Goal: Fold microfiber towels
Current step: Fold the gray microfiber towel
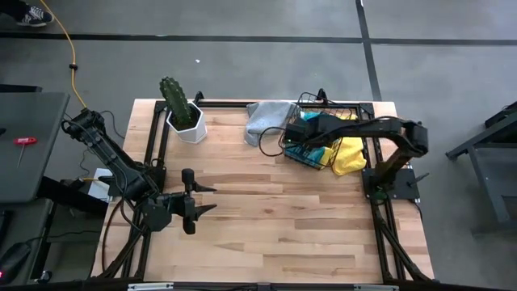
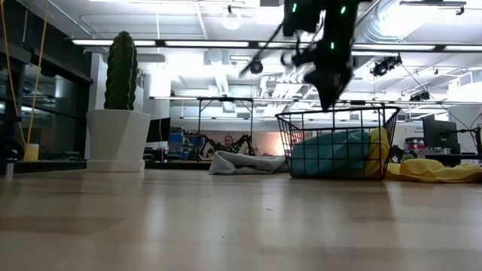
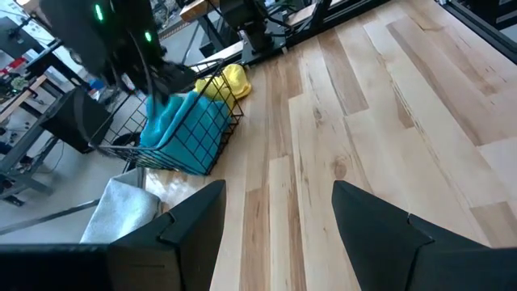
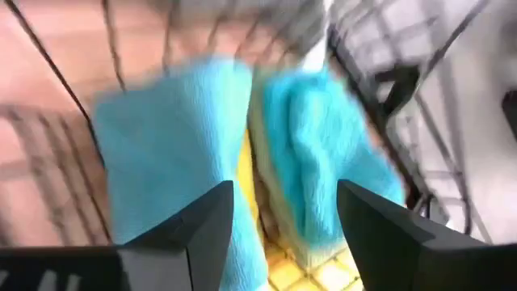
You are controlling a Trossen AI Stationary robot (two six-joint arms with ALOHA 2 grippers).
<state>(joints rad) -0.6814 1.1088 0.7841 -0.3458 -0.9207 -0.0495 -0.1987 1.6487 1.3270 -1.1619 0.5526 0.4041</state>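
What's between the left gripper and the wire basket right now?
Only bare wooden tabletop. The high view shows nothing lying between the open left gripper and the wire basket; the grey towel lies beside the basket, off that line.

Two teal towels [image 4: 170, 153], one grey towel [image 1: 268, 120], two yellow towels [image 1: 352, 155], one wire basket [image 1: 323, 103], one cactus [image 1: 174, 97].

A: The table [image 1: 266, 210] looks like pale wood planks, smooth, with a soft sheen in the low view.

B: The basket [image 2: 337, 143] is thin black wire. The teal towels [image 4: 202, 153] inside are napped, fuzzy cloth, matt.

A: The grey towel [image 1: 268, 119] is soft cloth too; the planter [image 1: 191, 128] looks smooth white.
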